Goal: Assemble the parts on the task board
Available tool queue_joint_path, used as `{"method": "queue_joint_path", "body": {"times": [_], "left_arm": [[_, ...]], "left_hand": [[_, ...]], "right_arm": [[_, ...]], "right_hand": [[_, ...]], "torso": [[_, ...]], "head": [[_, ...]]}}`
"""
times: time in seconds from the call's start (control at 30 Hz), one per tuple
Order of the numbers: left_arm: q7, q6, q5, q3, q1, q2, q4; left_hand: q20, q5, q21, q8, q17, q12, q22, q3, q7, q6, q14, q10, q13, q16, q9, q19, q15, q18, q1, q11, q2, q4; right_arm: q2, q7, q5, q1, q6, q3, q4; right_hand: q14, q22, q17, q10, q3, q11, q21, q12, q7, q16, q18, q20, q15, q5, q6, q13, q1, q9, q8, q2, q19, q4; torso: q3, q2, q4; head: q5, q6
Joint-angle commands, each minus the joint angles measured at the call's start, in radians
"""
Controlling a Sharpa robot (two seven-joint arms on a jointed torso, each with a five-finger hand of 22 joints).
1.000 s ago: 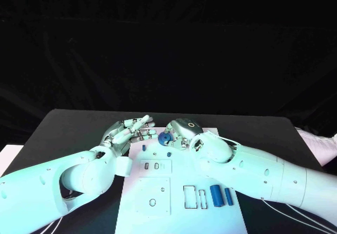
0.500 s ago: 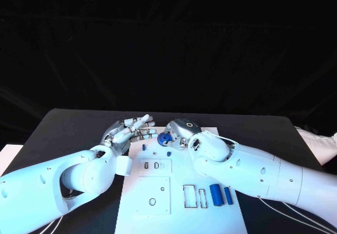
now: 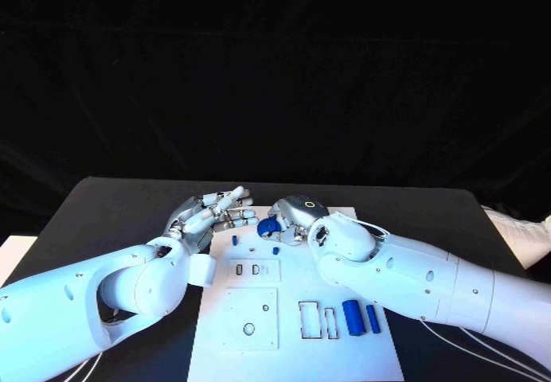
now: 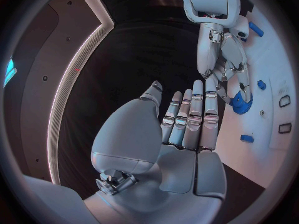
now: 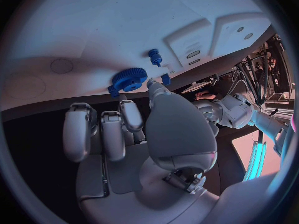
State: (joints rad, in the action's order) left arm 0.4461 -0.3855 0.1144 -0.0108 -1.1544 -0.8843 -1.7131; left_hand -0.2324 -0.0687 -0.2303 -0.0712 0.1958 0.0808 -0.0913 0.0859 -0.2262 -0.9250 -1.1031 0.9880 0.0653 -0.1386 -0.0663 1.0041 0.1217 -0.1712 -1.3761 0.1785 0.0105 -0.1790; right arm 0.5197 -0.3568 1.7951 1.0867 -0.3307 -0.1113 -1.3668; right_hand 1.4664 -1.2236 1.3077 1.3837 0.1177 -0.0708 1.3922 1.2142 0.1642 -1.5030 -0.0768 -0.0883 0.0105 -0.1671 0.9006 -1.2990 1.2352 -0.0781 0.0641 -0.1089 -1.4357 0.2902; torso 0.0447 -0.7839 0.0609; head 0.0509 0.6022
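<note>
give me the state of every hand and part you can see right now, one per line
Left hand: open, holding nothing.
Right hand: fingertips at the gear; grip unclear.
Gear: at the board's far end.
Two blue bars: lying flat on the board.
Board: flat on the table.

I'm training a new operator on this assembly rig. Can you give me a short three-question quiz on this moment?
1. Fill in: the left hand holds ____.
2. Whose fingertips are at the blue gear? A: the left hand's. B: the right hand's. C: neither's.
3. True or false: the gear sits at the near end of the task board.

Key: 1. nothing. 2. B. 3. False; it is at the task board's far end.
</note>
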Motion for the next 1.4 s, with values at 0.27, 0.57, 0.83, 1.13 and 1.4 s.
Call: {"method": "queue_joint_path", "body": {"times": [0.27,0.57,0.83,1.13,1.4], "left_arm": [[0.006,0.016,0.001,-0.001,-0.001,-0.005,0.0],[0.01,0.021,-0.017,0.0,0.0,-0.011,0.012],[0.02,0.031,-0.023,0.0,0.0,-0.014,0.042],[0.019,0.04,-0.024,0.001,0.002,-0.011,0.059],[0.019,0.043,-0.024,0.002,0.003,-0.008,0.067]], "left_hand": [[0.0,0.003,0.006,0.004,0.002,-0.004,0.002,0.0,0.0,-0.004,-0.006,-0.002,-0.001,0.007,0.001,0.007,0.005,-0.011,-0.002,0.0,0.008,0.007],[0.0,0.003,0.006,0.004,0.003,-0.004,0.002,0.0,-0.001,-0.004,-0.006,-0.002,-0.001,0.008,0.001,0.007,0.005,-0.011,-0.001,0.0,0.008,0.008],[0.0,0.003,0.007,0.004,0.003,-0.003,0.002,0.001,0.0,-0.005,-0.006,-0.001,-0.001,0.008,0.001,0.008,0.005,-0.011,-0.003,0.0,0.008,0.01],[0.0,0.003,0.008,0.003,0.004,-0.002,0.003,0.001,0.001,-0.006,-0.007,0.001,-0.001,0.009,0.001,0.008,0.004,-0.011,-0.003,-0.001,0.009,0.011],[0.0,0.003,0.008,0.003,0.004,-0.002,0.003,0.001,0.001,-0.006,-0.007,0.001,-0.001,0.009,0.001,0.008,0.004,-0.011,-0.003,-0.001,0.009,0.012]], "right_arm": [[0.078,0.131,-0.105,-0.003,-0.234,0.0,-0.058],[0.265,0.403,-0.434,-0.015,-0.166,-0.008,-0.116],[0.379,0.546,-0.641,-0.046,-0.035,-0.015,-0.073],[0.423,0.58,-0.625,-0.057,-0.022,-0.019,-0.02],[0.416,0.587,-0.629,-0.058,-0.022,-0.021,0.026]], "right_hand": [[0.073,0.0,0.105,0.006,-0.009,0.002,0.005,0.013,-0.007,-0.002,0.009,-0.003,0.0,-0.055,0.029,-0.01,0.022,-0.004,0.008,0.025,0.0,-0.013],[0.07,0.024,0.096,-0.024,-0.005,0.003,-0.01,-0.028,-0.006,0.005,0.004,-0.002,0.0,-0.059,0.023,0.017,0.11,0.001,0.0,0.013,0.015,-0.068],[0.075,0.032,0.124,-0.037,-0.005,0.001,-0.014,-0.044,-0.003,-0.006,0.003,-0.004,-0.002,-0.055,0.012,0.027,0.168,0.004,0.001,0.003,0.019,-0.118],[0.076,0.027,0.131,-0.031,-0.002,0.003,-0.011,-0.037,-0.005,-0.009,0.003,-0.003,0.0,-0.067,0.021,0.022,0.194,0.002,0.005,0.005,0.017,-0.142],[0.077,0.024,0.136,-0.028,0.0,0.003,-0.01,-0.032,-0.005,-0.011,0.004,-0.003,0.0,-0.065,0.023,0.019,0.197,0.002,0.005,0.009,0.016,-0.145]], "torso": [[-0.0012,0.0,-0.0037],[-0.0033,0.007,-0.0218],[-0.0127,0.013,-0.0418],[-0.0216,0.015,-0.0472],[-0.0197,0.014,-0.046]], "head": [[-0.002,-0.005],[-0.012,-0.017],[-0.028,-0.019],[-0.018,-0.015],[-0.012,-0.014]]}}
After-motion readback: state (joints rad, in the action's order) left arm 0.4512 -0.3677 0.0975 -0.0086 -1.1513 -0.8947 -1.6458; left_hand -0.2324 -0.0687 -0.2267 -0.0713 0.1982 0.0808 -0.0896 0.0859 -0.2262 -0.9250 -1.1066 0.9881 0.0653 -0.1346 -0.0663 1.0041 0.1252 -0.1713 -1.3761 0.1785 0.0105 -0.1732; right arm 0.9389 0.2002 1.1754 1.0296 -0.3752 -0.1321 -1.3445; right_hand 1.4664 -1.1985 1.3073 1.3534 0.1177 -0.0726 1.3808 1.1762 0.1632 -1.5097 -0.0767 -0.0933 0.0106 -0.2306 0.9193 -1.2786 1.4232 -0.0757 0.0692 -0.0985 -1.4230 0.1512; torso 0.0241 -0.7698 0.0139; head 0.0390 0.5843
